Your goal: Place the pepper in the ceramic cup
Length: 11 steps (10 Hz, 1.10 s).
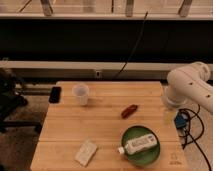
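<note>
The pepper is small, dark red and elongated. It lies on the wooden table right of centre, slanted. The ceramic cup is small, white and upright, and stands at the table's far left, well apart from the pepper. Only white segments of my arm show at the right edge, beside the table's far right corner. My gripper is open and holds nothing.
A green plate at the front right holds a white capped bottle lying on its side. A beige flat block lies front left. A black phone lies at the far left edge. Cables and a blue object hang right of the table.
</note>
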Motion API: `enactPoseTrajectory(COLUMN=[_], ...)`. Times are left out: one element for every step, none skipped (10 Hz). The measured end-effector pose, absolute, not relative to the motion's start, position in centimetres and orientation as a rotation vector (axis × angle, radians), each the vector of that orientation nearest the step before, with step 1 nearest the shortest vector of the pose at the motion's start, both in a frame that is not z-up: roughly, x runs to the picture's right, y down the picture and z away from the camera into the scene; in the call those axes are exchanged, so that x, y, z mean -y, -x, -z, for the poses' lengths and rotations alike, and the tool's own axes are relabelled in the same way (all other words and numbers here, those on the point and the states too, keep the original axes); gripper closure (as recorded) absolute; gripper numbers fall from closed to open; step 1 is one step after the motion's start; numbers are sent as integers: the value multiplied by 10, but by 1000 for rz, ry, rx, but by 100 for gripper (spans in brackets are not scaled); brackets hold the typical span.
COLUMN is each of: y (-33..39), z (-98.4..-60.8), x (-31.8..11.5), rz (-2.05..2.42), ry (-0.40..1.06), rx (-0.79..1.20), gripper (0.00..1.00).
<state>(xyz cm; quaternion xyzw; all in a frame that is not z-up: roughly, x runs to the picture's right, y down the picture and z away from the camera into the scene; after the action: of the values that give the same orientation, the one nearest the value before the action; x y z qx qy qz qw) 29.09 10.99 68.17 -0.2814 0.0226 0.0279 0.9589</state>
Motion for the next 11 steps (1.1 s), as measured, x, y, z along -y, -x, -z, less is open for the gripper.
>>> enactPoseTrajectory(y=[-291,-291,-291,-291,-291,-286,-278,-266,-259,-258,-258], z=[-682,-682,-682,-682,-682,-689,-699,-712,-718,-720,-725], x=[-110,-110,-110,-110,-110,-108,-107,-103,-100,-101,-103], rz=[-57,-57,-57,-57,-55,-39,-23,-4,5,13,29], ry=[571,571,571,571,570,564,561,557,553,552,550], rx=[-46,-46,-46,-46,-46,-49,-44,-42,-38,-40,-34], gripper=[20,20,20,20,20,20,20,20,20,20,20])
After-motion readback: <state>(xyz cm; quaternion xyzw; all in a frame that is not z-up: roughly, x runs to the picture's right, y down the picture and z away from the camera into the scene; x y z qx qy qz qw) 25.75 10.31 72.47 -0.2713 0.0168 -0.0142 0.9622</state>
